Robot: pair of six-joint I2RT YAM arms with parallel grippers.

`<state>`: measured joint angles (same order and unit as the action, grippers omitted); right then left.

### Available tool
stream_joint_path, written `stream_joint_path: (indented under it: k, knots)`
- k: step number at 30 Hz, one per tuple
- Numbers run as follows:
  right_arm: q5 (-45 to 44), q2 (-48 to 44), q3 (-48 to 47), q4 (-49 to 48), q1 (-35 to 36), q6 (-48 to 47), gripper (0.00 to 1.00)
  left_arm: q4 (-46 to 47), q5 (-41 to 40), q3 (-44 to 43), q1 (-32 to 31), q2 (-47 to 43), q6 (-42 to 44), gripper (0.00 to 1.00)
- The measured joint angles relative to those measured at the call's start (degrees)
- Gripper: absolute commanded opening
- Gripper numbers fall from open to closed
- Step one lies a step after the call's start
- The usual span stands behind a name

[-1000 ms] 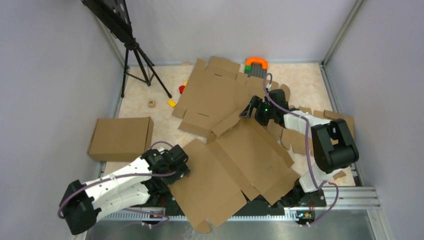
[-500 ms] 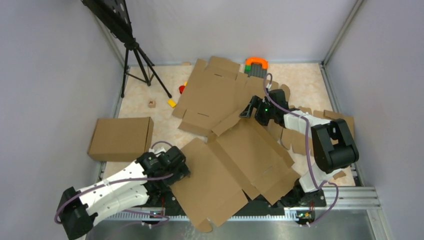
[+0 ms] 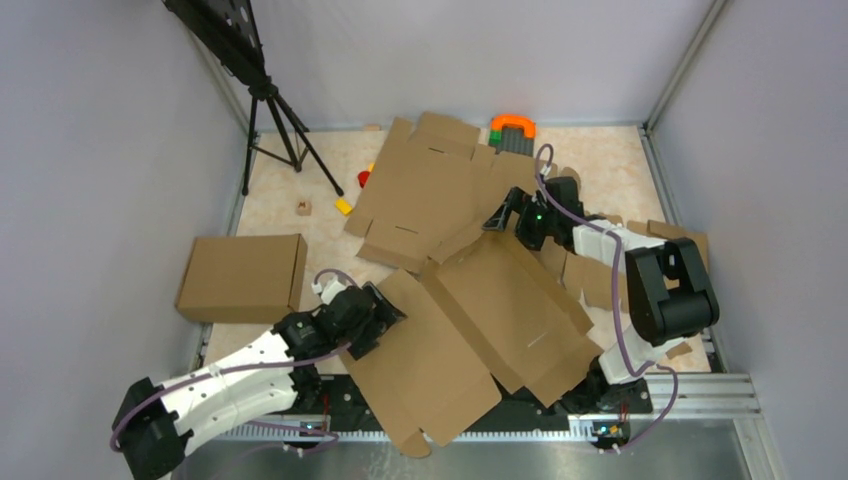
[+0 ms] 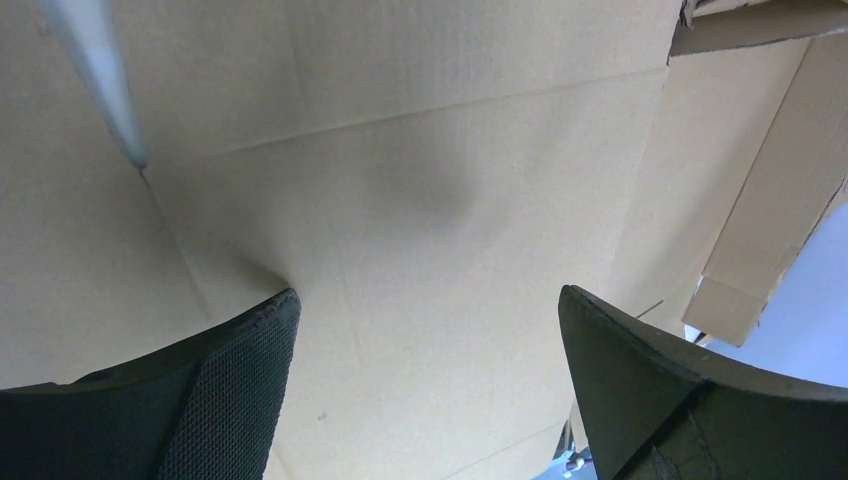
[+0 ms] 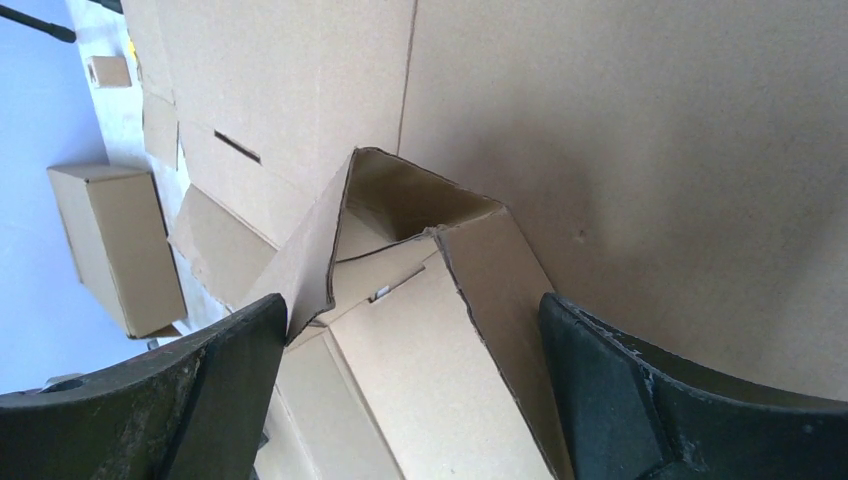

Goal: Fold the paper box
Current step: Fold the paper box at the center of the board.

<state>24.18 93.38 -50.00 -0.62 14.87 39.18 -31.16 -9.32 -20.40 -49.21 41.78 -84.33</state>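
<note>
The paper box [image 3: 470,320] is a big brown die-cut sheet lying mostly flat in the near middle, its far flaps partly raised. My left gripper [image 3: 385,318] stands open at the sheet's left edge. In the left wrist view its jaws [image 4: 425,300] are spread wide with plain cardboard [image 4: 420,150] filling the space beyond them. My right gripper [image 3: 502,216] is open at the sheet's far corner. In the right wrist view the right gripper [image 5: 410,305] straddles a raised, folded flap [image 5: 400,200] without closing on it.
A second brown die-cut sheet [image 3: 430,185] lies behind the box and overlaps it. A closed cardboard box [image 3: 240,275] sits at the left. A tripod [image 3: 275,120] stands back left. An orange and green toy [image 3: 512,128], small blocks [image 3: 345,205] and cardboard scraps [image 3: 600,275] lie around.
My left gripper has moved forward and right against the sheet's left edge, and the sheet has shifted. My right gripper has opened wider and drawn slightly back.
</note>
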Motion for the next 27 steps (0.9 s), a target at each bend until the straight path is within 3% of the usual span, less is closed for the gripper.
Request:
stream_joint_path:
  k: [11, 20, 27]
  knots:
    - [-0.3, 0.0, 0.0, 0.2, -0.2, -0.5, 0.97, -0.4, -0.8, -1.7, 0.0, 3.2, 0.9, 0.99]
    - [-0.8, -1.4, -0.1, 0.6, -0.3, -2.0, 0.98, -19.5, -2.1, -14.8, 0.0, 5.0, 0.8, 0.99]
    - [0.0, -1.4, -0.1, 0.0, -0.3, -2.1, 0.98, -31.5, -2.1, -12.2, 0.0, 4.7, -3.1, 0.99]
